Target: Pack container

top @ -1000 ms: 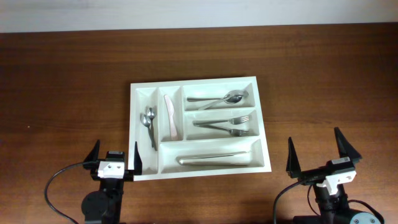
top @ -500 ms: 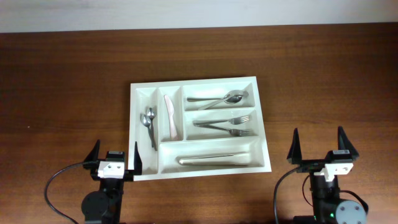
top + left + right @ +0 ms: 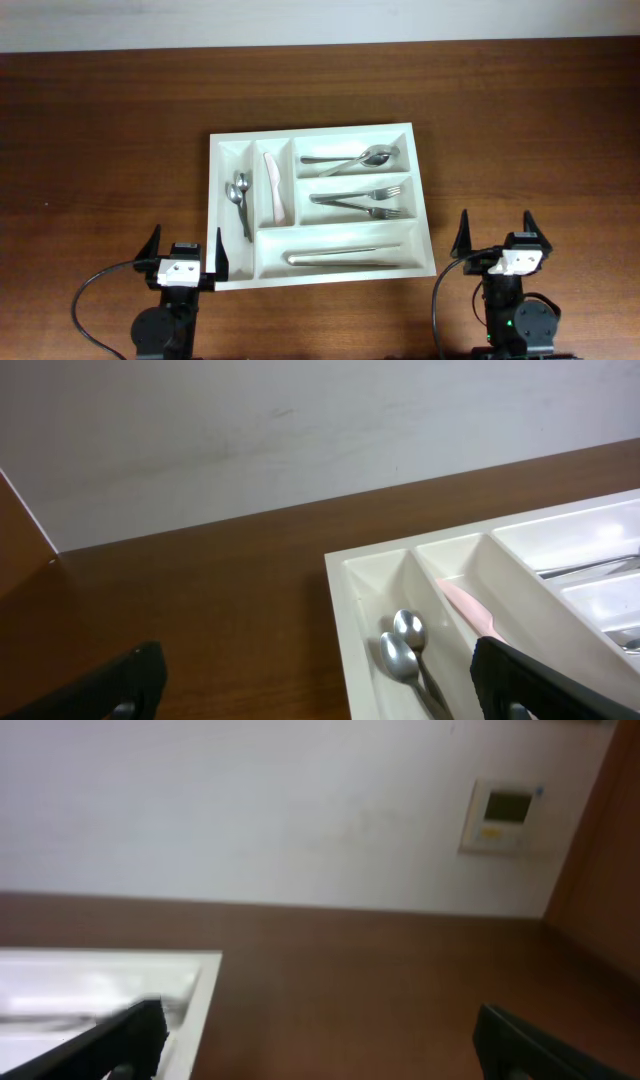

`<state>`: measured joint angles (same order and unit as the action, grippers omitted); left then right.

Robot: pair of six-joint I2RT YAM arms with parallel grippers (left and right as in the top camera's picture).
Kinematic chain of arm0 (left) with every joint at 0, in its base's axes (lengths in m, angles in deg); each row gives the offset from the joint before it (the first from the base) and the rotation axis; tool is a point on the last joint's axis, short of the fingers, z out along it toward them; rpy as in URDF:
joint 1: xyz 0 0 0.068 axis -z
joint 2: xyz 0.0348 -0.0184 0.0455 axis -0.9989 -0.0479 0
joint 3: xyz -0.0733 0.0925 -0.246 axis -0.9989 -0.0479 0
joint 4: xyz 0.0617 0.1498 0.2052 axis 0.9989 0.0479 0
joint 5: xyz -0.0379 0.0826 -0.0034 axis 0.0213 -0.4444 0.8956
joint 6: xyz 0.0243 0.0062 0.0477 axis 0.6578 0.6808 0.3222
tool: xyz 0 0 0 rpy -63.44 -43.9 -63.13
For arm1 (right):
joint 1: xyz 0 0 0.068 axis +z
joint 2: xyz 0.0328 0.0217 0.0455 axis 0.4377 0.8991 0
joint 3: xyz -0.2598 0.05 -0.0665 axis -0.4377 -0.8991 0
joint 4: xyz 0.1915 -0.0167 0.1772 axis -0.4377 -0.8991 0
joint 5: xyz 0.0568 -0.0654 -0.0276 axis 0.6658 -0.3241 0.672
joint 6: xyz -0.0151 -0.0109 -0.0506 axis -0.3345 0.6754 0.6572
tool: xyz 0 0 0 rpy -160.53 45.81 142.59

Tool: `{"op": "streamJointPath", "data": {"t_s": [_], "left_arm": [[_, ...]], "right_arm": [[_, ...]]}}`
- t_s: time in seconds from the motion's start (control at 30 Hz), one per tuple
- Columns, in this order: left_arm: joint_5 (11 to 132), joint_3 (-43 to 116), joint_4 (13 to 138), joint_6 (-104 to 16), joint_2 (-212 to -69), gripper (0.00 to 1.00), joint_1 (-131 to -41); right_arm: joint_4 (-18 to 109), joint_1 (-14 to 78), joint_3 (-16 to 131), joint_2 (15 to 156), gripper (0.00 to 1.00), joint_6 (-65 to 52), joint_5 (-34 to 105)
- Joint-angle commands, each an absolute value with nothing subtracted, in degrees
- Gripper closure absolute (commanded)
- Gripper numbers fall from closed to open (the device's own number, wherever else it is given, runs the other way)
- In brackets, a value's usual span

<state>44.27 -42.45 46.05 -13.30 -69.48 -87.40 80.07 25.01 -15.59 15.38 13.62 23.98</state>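
Left claw [image 3: 187, 246], right claw [image 3: 496, 229]: both spread wide, empty, raised beside container [image 3: 426, 215] near corners.

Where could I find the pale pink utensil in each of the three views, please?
Overhead: the pale pink utensil lies left of centre, in the second narrow compartment from the left.
Left wrist: lower right, just right of the two spoons.
Right wrist: not in it.
Shared landmark: the white container, whose rim shows in all three.
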Motion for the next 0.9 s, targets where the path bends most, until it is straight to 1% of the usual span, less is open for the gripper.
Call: {"op": "streamJointPath", "data": {"t_s": [0.0, 0.13, 0.87], "left_arm": [[44.88, -42.63, 46.36, -13.63, -69.0, 0.01, -87.64], [44.88, -42.63, 46.36, -13.63, -69.0, 0.01, -87.64], [44.88, -42.63, 46.36, -13.63, -69.0, 0.01, -87.64]], "right_arm": [[78.81, 25.53, -15.96, 14.77, 0.01, 13.14, 22.64], [74.13, 25.55, -15.96, 14.77, 0.01, 13.09, 22.73], [74.33, 25.53, -15.96, 14.77, 0.01, 13.14, 22.84]]}}
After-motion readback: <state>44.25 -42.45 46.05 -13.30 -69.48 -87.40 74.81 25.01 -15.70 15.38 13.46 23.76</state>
